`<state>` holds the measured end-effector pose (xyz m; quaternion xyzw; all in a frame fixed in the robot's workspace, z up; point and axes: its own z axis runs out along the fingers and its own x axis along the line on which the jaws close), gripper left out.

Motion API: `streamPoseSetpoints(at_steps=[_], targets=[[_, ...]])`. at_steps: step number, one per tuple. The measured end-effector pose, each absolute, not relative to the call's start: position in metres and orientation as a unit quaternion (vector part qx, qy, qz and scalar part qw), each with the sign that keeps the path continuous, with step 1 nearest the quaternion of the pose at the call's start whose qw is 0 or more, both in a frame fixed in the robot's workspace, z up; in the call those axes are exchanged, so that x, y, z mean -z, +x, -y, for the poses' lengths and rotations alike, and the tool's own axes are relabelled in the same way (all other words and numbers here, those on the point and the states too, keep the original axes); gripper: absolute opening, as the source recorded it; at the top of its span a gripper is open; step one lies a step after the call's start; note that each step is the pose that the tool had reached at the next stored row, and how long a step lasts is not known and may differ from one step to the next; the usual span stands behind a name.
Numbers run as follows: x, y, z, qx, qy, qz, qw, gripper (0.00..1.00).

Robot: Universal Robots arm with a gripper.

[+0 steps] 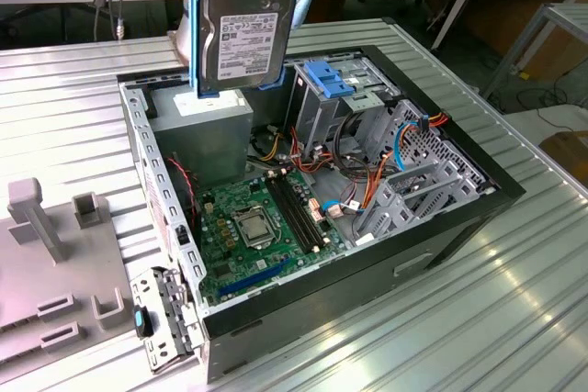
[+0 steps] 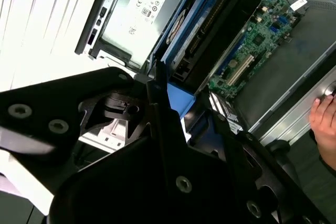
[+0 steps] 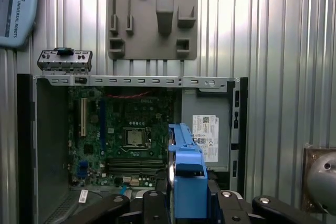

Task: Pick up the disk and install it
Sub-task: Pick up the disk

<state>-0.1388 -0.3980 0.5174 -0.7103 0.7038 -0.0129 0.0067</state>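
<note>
Hand (image 3: 189, 205): I see it clamped on the disk (image 1: 243, 29), gripping the blue frame (image 3: 186, 171).
Disk: held upright in the air above the open computer case (image 1: 147, 181), label side facing the exterior view.
Case: lies on the ribbed metal surface (image 1: 73, 89), motherboard (image 1: 253, 227) exposed.

You get bright, even light in the exterior view: the disk (image 1: 246, 29) is lit flat, pale glare streaks the ribbed table (image 1: 478, 319), and the computer case (image 1: 165, 181) is shaded inside. In the second wrist view the table burns out white beside the near-black gripper (image 2: 173, 108).
</note>
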Motion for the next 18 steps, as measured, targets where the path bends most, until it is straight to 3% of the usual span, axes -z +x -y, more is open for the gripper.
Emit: streamPoseSetpoints(at_steps=[11, 18], targets=[[-0.512, -0.131, 0.428, 0.013, -0.709, -0.706, 0.007, 0.37], [-0.508, -0.119, 0.431, 0.013, -0.705, -0.709, 0.007, 0.37]])
